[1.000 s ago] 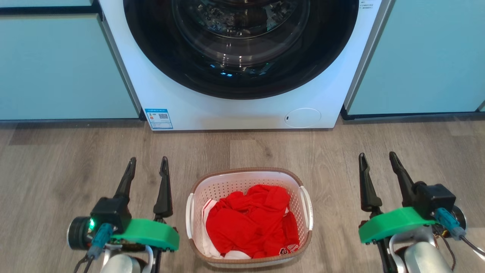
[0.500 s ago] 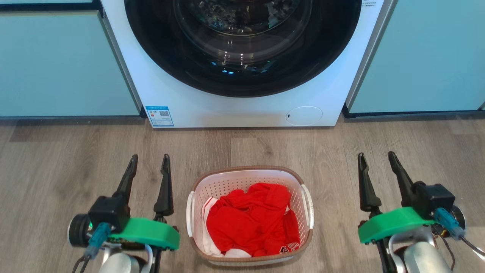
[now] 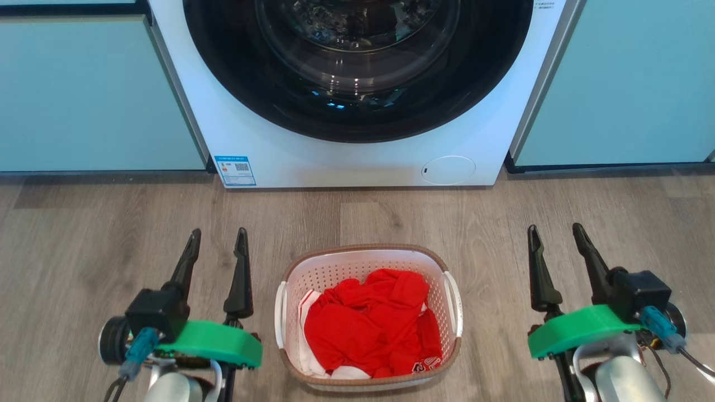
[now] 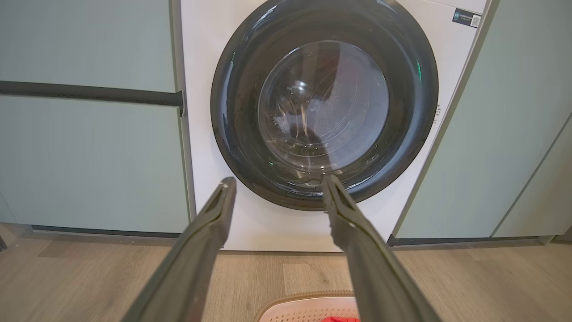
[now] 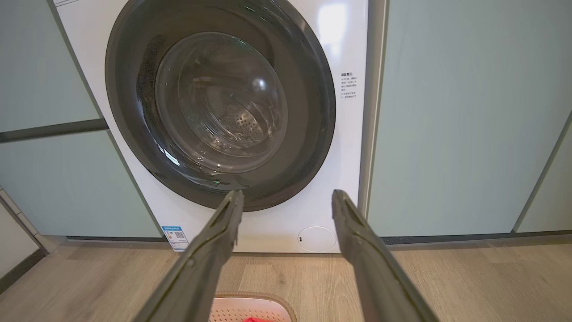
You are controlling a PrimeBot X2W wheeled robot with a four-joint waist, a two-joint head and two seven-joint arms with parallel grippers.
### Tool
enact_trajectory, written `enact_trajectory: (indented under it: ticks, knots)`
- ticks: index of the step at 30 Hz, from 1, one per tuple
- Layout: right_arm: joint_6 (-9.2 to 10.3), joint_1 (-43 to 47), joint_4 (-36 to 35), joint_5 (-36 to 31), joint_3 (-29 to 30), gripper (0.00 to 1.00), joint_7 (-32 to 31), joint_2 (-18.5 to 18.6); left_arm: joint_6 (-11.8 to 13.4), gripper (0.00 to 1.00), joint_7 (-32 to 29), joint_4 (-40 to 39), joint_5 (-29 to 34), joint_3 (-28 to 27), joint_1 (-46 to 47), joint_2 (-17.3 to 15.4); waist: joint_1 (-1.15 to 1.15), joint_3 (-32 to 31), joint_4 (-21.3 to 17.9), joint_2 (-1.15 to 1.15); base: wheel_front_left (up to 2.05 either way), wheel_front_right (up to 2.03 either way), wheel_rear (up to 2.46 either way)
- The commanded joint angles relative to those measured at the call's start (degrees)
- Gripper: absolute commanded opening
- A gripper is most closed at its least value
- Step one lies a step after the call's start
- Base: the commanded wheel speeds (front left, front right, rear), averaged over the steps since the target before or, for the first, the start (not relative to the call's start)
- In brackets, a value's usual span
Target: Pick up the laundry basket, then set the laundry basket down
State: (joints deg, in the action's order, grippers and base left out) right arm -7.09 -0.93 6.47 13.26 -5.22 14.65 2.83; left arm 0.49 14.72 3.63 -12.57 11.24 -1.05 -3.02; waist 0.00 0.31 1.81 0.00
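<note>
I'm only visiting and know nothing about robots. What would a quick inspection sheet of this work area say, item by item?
Surface: wood-look floor; the basket stands on it.
Job's things: laundry basket, white with a brown rim, on the floor between the grippers and touched by neither; a red garment lies inside.
Clutter: nothing seen.
Grippers: left gripper open, holding nothing, close beside the basket's left side; right gripper open, holding nothing, farther off on its right.
Cables: blue plugs with dark cables at the wrists, apart from the basket.
Surroundings: white washing machine straight ahead, round door shut; pale green cabinets on either side.
</note>
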Motion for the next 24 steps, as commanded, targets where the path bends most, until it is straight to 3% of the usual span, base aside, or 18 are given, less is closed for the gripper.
enact_trajectory:
  ticks: [1,15,16,24]
  knots:
    - [-0.4,-1.82,-2.07,0.28,-1.21,1.0,0.35,0.05,-0.23,1.0,0.28,-1.61,-0.51,-1.94,3.17,0.14,0.0,-0.01,0.03,0.0,0.0,0.0,0.0]
    - [-0.4,-1.88,-1.74,0.05,-1.36,1.0,0.35,0.05,-0.39,1.0,0.28,-1.34,-1.92,-1.75,3.18,0.14,0.0,0.42,0.03,0.0,0.0,0.0,0.0]
    - [0.0,0.03,0.18,0.01,-0.08,0.0,0.0,-0.01,-0.32,0.0,-0.01,0.66,-1.9,0.03,-0.05,0.0,0.0,0.42,0.03,0.0,0.0,0.0,0.0]
    - [-0.01,1.0,3.64,3.06,-0.22,0.0,-0.54,0.12,-0.66,0.0,-0.56,4.07,-4.9,-0.08,-1.52,-0.16,0.0,0.42,-0.04,0.0,0.0,0.0,0.0]
